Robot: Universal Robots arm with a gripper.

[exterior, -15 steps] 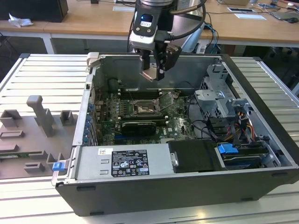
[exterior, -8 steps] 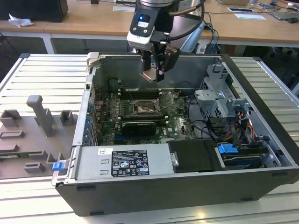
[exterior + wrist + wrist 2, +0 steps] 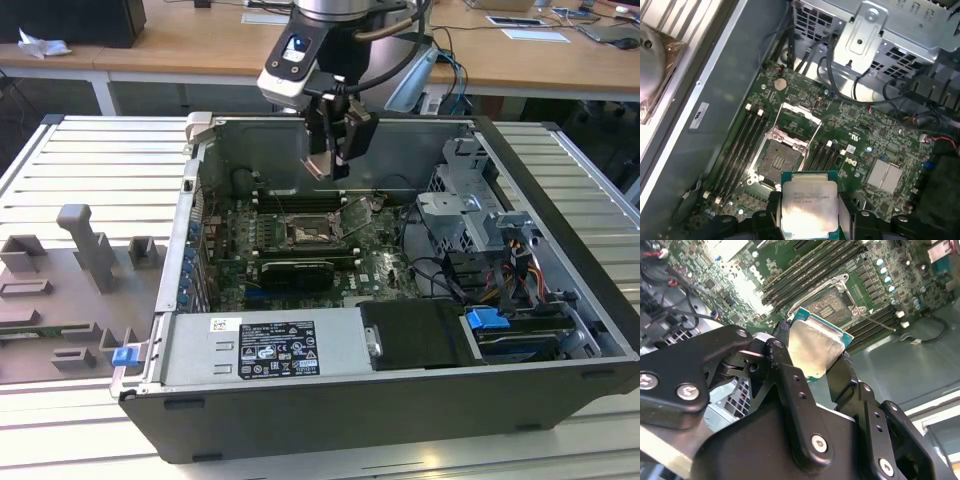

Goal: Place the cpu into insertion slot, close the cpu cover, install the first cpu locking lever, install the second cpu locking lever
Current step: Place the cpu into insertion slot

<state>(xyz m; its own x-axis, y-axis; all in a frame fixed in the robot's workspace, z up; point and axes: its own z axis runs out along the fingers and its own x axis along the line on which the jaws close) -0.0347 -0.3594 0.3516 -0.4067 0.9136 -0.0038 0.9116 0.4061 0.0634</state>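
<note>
My gripper hangs inside the open computer case, above the motherboard, shut on the cpu. In both wrist views the cpu, a silvery square chip with a green edge, sits clamped between the two black fingers. The insertion slot lies below it on the green board, its dark centre bare. The cpu cover stands tilted open at the slot's right side. The chip is well above the slot and not touching it.
Long memory slots flank the socket. A long black card lies in front of it, then the labelled power supply. A drive cage with cables fills the exterior view's right. A grey fixture block stands outside the case.
</note>
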